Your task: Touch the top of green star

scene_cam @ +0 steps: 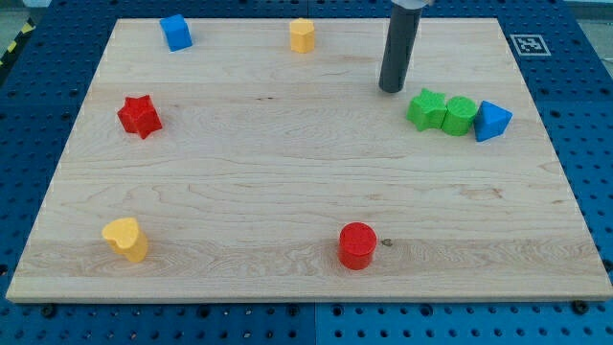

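Note:
The green star (426, 108) lies on the wooden board at the view's right, touching a green cylinder (459, 115) on its right side. My tip (391, 88) stands on the board just to the upper left of the green star, a small gap away from it. The dark rod rises from there to the view's top edge.
A blue triangular block (492, 121) touches the green cylinder's right side. A blue cube (176, 32) and a yellow hexagonal block (303, 34) sit near the top edge. A red star (139, 116) lies at the left, a yellow heart (126, 239) at the lower left, a red cylinder (357, 245) at the bottom middle.

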Motion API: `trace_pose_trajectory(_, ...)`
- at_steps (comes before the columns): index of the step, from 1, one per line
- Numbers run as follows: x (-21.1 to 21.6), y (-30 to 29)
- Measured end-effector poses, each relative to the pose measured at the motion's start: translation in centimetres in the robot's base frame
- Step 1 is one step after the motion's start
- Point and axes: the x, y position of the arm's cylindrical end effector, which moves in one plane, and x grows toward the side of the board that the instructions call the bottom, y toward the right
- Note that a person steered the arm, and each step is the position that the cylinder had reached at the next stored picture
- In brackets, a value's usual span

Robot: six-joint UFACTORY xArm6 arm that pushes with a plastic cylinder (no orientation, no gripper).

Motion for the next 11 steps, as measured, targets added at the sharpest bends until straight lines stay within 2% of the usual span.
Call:
trace_pose_trajectory(1,-0.1,2.4)
trace_pose_trajectory(3,-0.2,3.6)
trace_pose_trajectory(5,2.1,6.3)
trace_pose_trajectory(7,0.5,3.1)
trace_pose_trajectory(8,2.4,3.0)
trace_pose_trajectory(11,1.7,1.3)
